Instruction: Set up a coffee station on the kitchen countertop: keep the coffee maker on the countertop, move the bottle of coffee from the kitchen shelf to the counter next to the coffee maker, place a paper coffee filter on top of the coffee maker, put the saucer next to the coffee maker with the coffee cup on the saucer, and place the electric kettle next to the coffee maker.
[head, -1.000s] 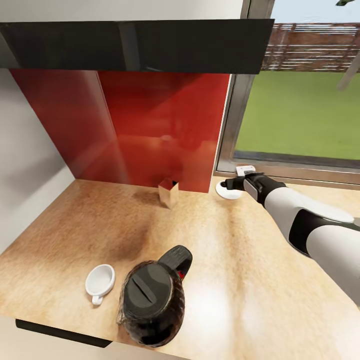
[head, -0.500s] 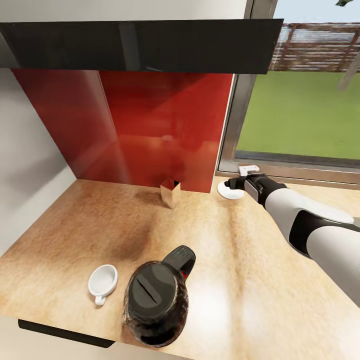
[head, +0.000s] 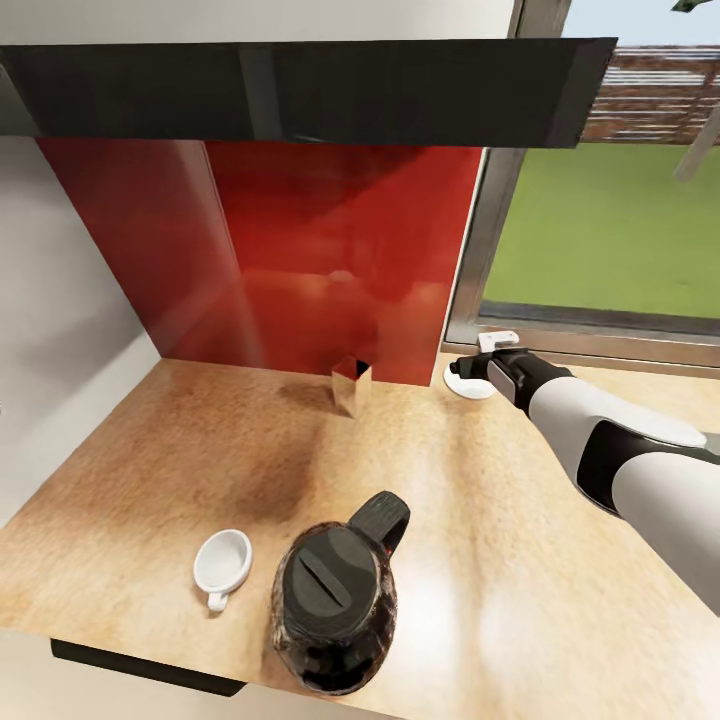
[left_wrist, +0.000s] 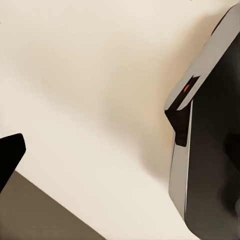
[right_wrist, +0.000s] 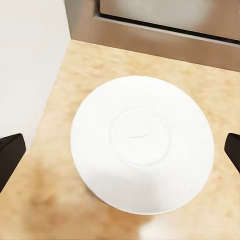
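The white saucer (head: 466, 383) lies on the wood-grain countertop (head: 500, 520) at the back, by the window frame. My right gripper (head: 468, 366) hovers just over it, open; in the right wrist view the saucer (right_wrist: 142, 145) sits between the two black fingertips (right_wrist: 10, 155), untouched. The glass electric kettle (head: 335, 590) with its black lid stands near the front edge. To its left is the small white coffee cup (head: 222, 562). One fingertip (left_wrist: 10, 155) of my left gripper shows at the picture's edge, spread wide, beside a dark appliance (left_wrist: 210, 125).
A small shiny metal container (head: 350, 385) stands against the red backsplash (head: 300, 260). A black shelf (head: 300, 90) hangs overhead. A window (head: 610, 230) with a metal sill is at the right, and a pale wall closes the left side.
The head view has swung, so everything sits further right in the picture. My right gripper stays open over the saucer.
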